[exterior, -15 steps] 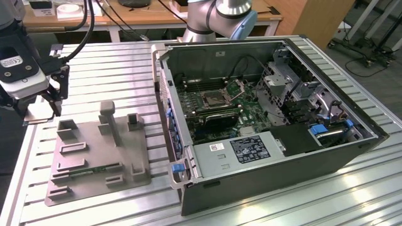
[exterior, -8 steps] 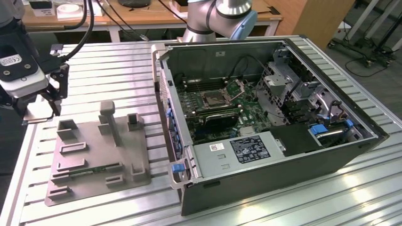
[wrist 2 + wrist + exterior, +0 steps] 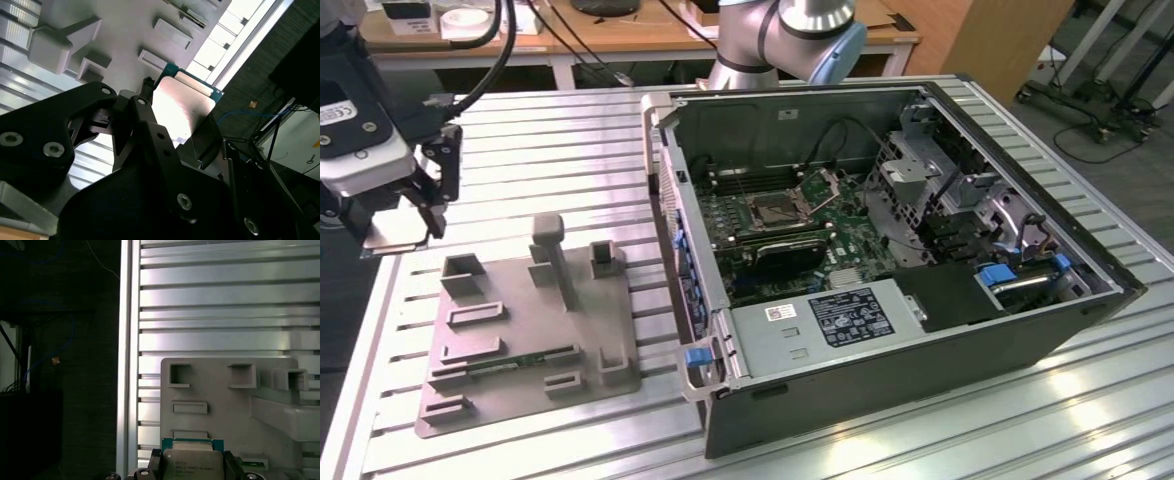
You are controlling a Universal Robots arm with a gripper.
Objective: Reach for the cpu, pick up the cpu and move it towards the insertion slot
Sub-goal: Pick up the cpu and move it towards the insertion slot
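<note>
Exterior view: the gripper (image 3: 400, 222) is clamped on the cpu (image 3: 394, 238), which it holds in the air by the grey jig (image 3: 534, 330), at that view's left. In the first wrist view, fingers (image 3: 231, 467) pinch the chip's opposite edges. The slot (image 3: 778, 212) lies well apart, inside the open case (image 3: 1067, 300), with its bracket raised.

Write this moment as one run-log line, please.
phase: cpu picked up | pincer: shut on cpu | place: by grey parts tray | insertion slot: inside open computer case, apart from cpu
</note>
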